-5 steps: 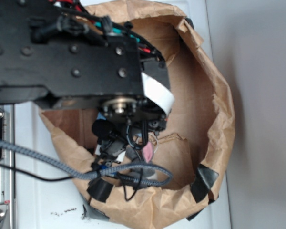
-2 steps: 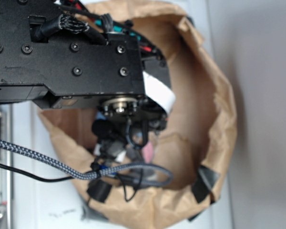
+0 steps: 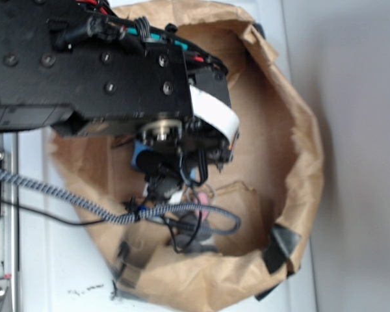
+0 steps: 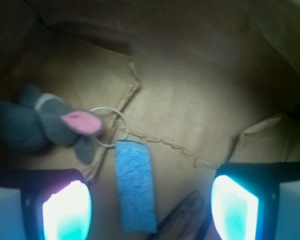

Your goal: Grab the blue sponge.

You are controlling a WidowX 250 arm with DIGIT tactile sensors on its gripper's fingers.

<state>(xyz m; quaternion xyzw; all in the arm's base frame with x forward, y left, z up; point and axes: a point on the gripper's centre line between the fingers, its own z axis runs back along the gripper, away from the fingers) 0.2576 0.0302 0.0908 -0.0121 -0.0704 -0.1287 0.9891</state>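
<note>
- The gripper (image 4: 150, 207) hung inside the paper bag (image 3: 299, 162), jaws wide apart and holding nothing, its two glowing fingers (image 4: 67, 210) at the near corners of the wrist view.
- The blue sponge (image 4: 135, 186) lay flat on the brown bag floor (image 4: 200, 115), lengthwise between the fingers but nearer the left one than the right.
- Just beyond its far end sat a thin metal ring (image 4: 108, 127), and left of that the grey plush mouse (image 4: 45, 122) with its pink ear.
- A dark wood shard (image 4: 182, 220) rested just right of the sponge's near end, seemingly touching it.
- From the outside view the black arm (image 3: 91, 65) and its cables (image 3: 71, 205) hid nearly everything; only a sliver of blue showed under the wrist.
- To do this well, I reckoned, the gripper wanted sliding left until the sponge sat centred, then straight down.
- The long edges faced the fingers, so closing across the narrow width looked right.
- The shard was the worry: the right finger needed to land between it and the sponge, or it would be pinched along.
</note>
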